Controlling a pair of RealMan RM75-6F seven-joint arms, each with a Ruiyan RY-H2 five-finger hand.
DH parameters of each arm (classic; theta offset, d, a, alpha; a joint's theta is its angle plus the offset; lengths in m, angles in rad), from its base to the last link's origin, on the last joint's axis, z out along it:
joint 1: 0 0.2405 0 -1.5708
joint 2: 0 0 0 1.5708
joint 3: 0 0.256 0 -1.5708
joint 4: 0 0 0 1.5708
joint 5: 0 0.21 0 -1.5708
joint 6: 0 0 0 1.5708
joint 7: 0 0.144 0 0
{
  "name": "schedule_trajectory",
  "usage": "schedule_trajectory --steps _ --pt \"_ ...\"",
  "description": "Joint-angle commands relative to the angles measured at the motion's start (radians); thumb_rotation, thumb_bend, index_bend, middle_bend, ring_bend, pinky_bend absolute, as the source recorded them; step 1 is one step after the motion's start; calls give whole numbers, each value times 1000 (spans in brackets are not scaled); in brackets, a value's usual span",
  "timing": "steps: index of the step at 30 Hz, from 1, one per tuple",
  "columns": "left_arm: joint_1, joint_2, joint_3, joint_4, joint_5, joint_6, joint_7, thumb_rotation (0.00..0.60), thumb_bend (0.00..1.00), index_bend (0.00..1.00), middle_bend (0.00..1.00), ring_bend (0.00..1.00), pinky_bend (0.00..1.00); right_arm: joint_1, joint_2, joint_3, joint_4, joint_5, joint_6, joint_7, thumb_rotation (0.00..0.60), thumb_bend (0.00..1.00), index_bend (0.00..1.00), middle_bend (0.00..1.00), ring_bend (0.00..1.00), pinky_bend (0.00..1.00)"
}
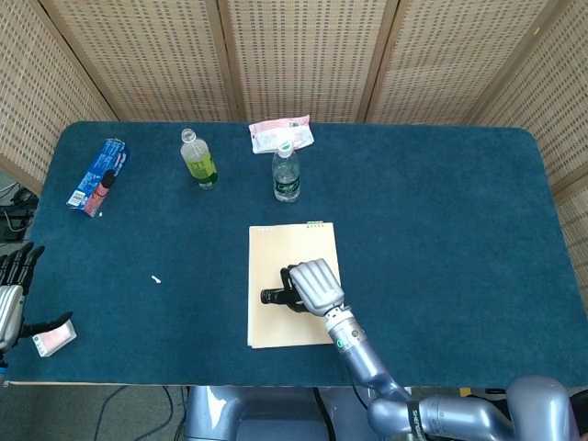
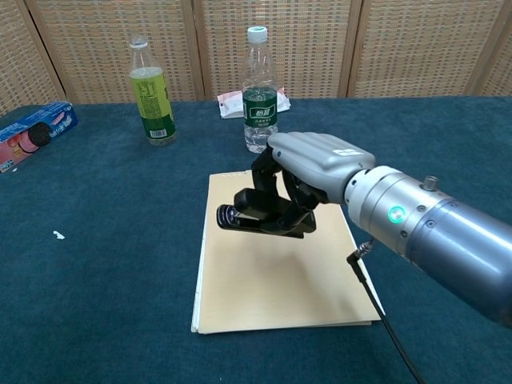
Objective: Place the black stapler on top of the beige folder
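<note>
Right hand [image 2: 308, 172]: fingers curled around the black stapler [image 2: 258, 218], gripping it from above; stapler held roughly level over the beige folder [image 2: 272, 272], nose pointing to the frame's left, with a faint shadow on the folder beneath it; contact between stapler and folder cannot be told. Right forearm: silver, extending toward the near table edge, green indicator light visible in the chest view. Left hand [image 1: 11, 292]: at the far left near edge of the table, dark fingers extended and apart, holding nothing. Small pink-and-white card [image 1: 53, 342]: just beside the left hand. Folder: flat on the blue table [image 1: 441, 211], near centre. Clear water bottle [image 2: 259, 92]: upright, green label, beyond the folder. Yellow-green drink bottle [image 2: 150, 92]: upright, further left. Pink-and-white packet [image 1: 281, 134]: behind the water bottle. Blue cookie box [image 1: 97, 175]: far left corner.
</note>
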Motion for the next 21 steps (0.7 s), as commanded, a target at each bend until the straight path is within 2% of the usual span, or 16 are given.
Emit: schedule_trajectory --steps 1,2,4,7,11,16,21 --pt "0 4 -1 4 0 -2 -13 600 5 0 0 0 0 25 -5 -5 2 76 -48 -36 600 370 586 405 352 628" --pt "0 4 -2 4 -1 -2 -14 600 5 0 0 0 0 30 0 -7 -3 98 -51 -62 600 322 485 280 211 456" --pt "0 5 -1 3 0 -2 -15 600 5 0 0 0 0 39 7 -11 -15 133 -51 -100 600 265 337 100 45 237" --pt "2 5 0 2 3 2 -14 600 5 0 0 0 0 43 20 -9 -39 181 -46 -120 600 210 191 0 0 110" --pt "2 3 1 0 6 4 -6 600 6 0 0 0 0 41 45 -12 -73 195 -22 -122 600 165 147 0 0 105" --pt "3 2 1 0 4 6 -2 600 5 0 0 0 0 37 87 -19 -115 181 18 -132 600 161 144 0 0 105" --pt "4 3 -1 4 0 5 -10 600 5 0 0 0 0 -24 219 -57 -185 110 91 -97 600 160 144 0 0 104"
